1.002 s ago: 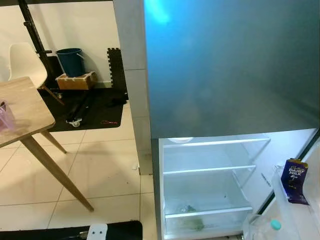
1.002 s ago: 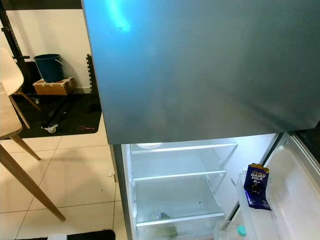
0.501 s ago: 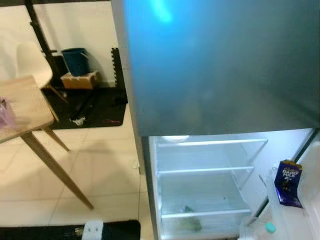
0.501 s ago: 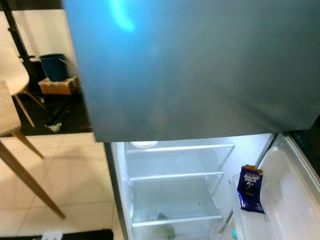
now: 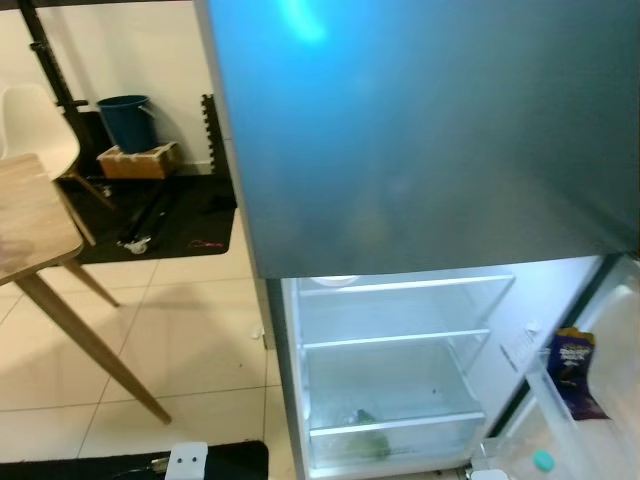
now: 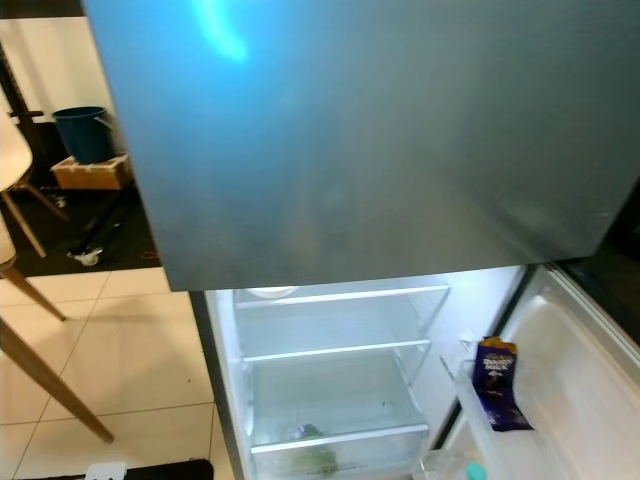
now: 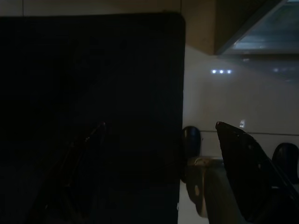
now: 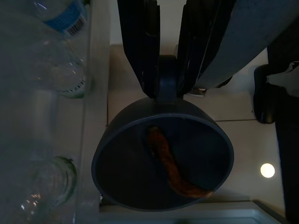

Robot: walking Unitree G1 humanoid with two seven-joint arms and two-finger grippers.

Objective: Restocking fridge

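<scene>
The fridge's lower compartment (image 5: 395, 338) stands open and lit, its glass shelves nearly bare, with a white dish (image 5: 335, 281) on the top shelf and something green (image 5: 365, 432) low down. The open door's rack at the right holds a purple chocolate packet (image 5: 570, 372) and a teal-capped bottle (image 5: 542, 460). In the right wrist view my right gripper (image 8: 169, 88) is shut on the handle of a dark blue pan (image 8: 121, 177) holding a brown piece of food (image 8: 166, 163), beside clear bottles (image 8: 60, 56) in the door rack. My left gripper (image 7: 160, 125) hangs open in the shade over a black mat.
The closed grey upper door (image 5: 420, 130) fills the top of the head views. A wooden table (image 5: 35, 225) with a slanted leg and a white chair (image 5: 35, 125) stand at the left on tiled floor. A blue bucket (image 5: 125, 122) and a wooden box (image 5: 138, 160) sit by the far wall.
The whole picture has shifted left, so the camera has swung right; the fridge and table have not moved on their own. The chocolate packet now shows lower and blurred.
</scene>
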